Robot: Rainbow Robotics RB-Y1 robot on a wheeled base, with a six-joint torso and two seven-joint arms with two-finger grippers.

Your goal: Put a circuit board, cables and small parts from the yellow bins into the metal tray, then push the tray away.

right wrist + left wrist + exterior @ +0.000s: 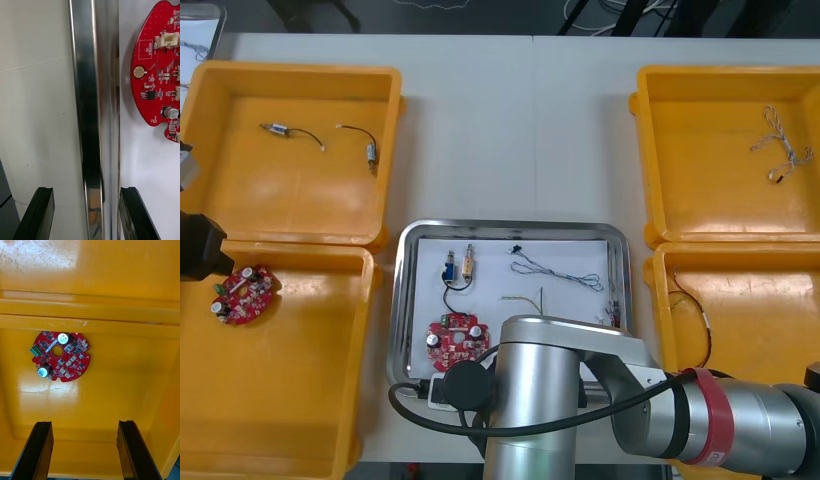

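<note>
While the right gripper [86,195] straddles the rim of the metal tray [88,112] midway along its near side, fingers spread, one on the table [510,120] and one inside beside the circuit board [161,71], the left gripper [84,427] hangs with fingers apart over a second board [61,356] in the near-left yellow bin [112,397]. Dark floor [480,15] past the table's far edge.

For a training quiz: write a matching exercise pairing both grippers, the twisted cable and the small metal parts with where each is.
1 left gripper
2 right gripper
3 twisted cable
4 small metal parts

a in the left far bin
b open, metal tray rim between its fingers
c open, above the circuit board in the left near bin
d in the right far bin

Pairs: 1-c, 2-b, 3-d, 4-a.
</note>
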